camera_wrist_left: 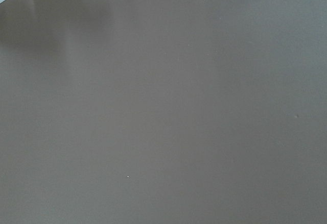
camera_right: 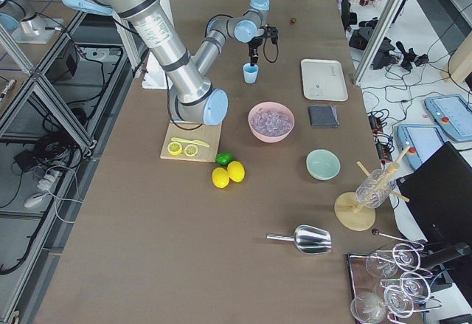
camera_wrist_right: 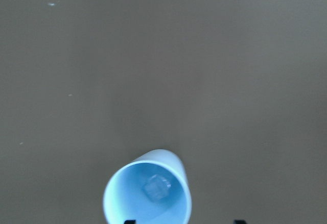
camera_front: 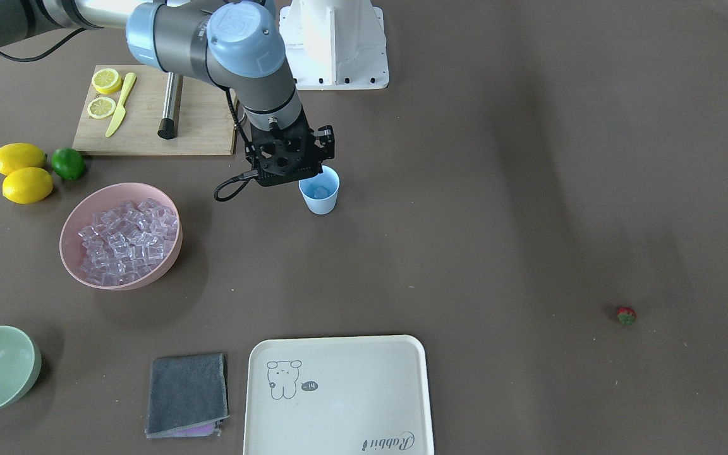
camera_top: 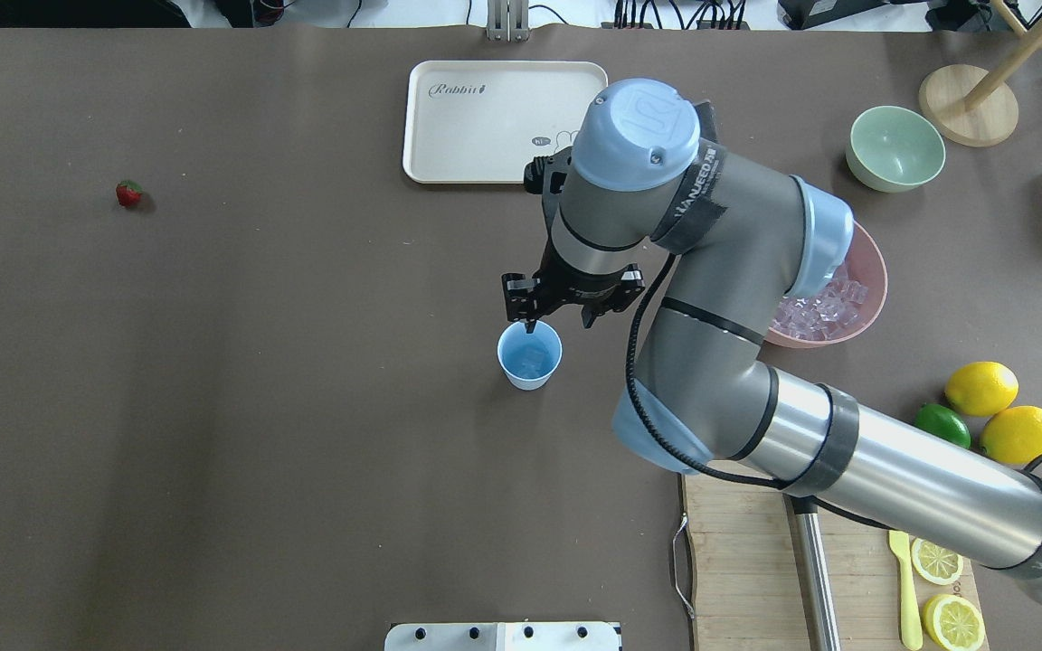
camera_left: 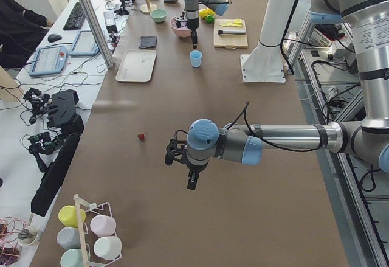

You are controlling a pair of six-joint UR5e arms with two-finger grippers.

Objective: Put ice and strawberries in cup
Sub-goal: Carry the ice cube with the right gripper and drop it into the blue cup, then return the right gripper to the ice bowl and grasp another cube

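**Over the cup, the right tool stands open; 1 cube lies inside**

At the far left of the overhead view, the strawberry [camera_top: 129,193] lies on the brown surface [camera_top: 304,407], well apart from the cup. The left tool [camera_left: 192,183] shows only in the side view, hanging fingers-down above bare surface near the berry; I cannot tell whether it is open or closed. Its wrist camera sees nothing but surface.

Further right, a cream tray [camera_top: 449,136] sits at the far edge. Just nearer the robot, the light blue cup [camera_top: 530,357] stands upright in the middle. 1 ice cube [camera_wrist_right: 156,187] rests on its bottom. The right tool [camera_top: 561,322] hangs just above the cup's far rim, its 2 fingers spread apart with nothing between them; 1 finger is over the cup's mouth and the other is off to the side.

Right of the arm, the pink bowl [camera_top: 874,298] holds a heap of ice [camera_top: 824,307]. A pale green bowl [camera_top: 896,149] sits beyond it, and 2 lemons [camera_top: 980,387] with 1 lime [camera_top: 942,425] lie nearer the robot.
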